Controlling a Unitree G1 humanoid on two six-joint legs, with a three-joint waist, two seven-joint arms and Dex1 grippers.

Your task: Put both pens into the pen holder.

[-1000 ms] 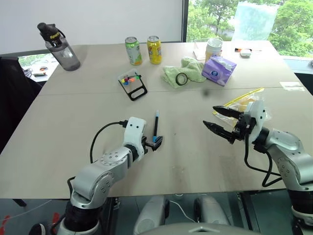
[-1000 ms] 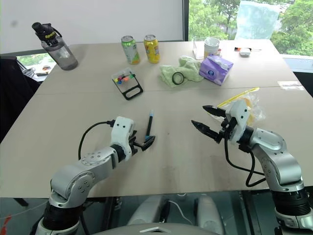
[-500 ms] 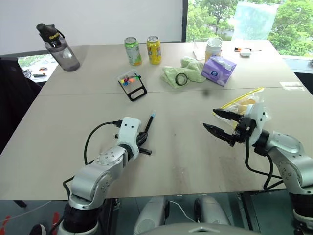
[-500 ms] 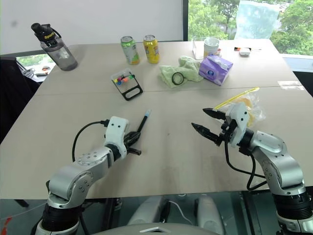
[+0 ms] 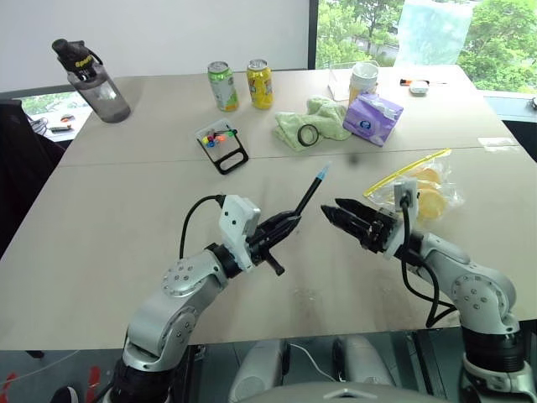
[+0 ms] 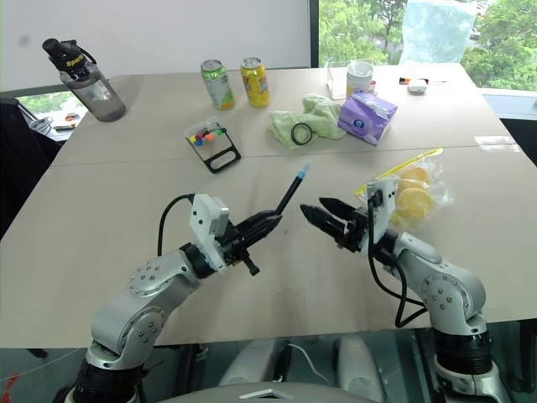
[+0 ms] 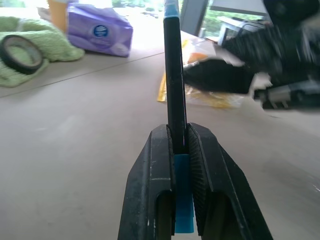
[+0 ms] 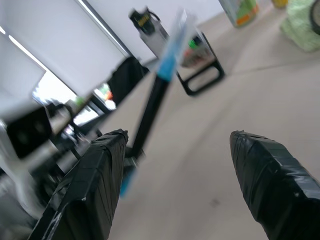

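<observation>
An office or meeting room is suggested: a wide pale tabletop (image 5: 126, 193) is set before a plain white wall (image 5: 168, 34) and a window (image 5: 419, 29) with trees beyond. Everyday items are scattered at the far side: drink cans (image 5: 222, 86), a water bottle (image 5: 88, 71), a tissue pack (image 5: 373, 117).

My left gripper (image 6: 267, 222) is clamped on the pen (image 6: 288, 196), lifted off the table (image 6: 101, 210), its light-blue end tilted up and away toward my right side. My right gripper (image 6: 322, 215) faces it from just beside, fingers spread, nothing between them. Farther back stands the pen holder (image 6: 210, 141), with two cans (image 6: 235, 81) behind it. A green cloth (image 6: 306, 117) and a purple tissue pack (image 6: 367, 116) lie to the right, a bagged fruit (image 6: 409, 196) nearer my right arm, a water bottle (image 6: 80, 75) at far left.
</observation>
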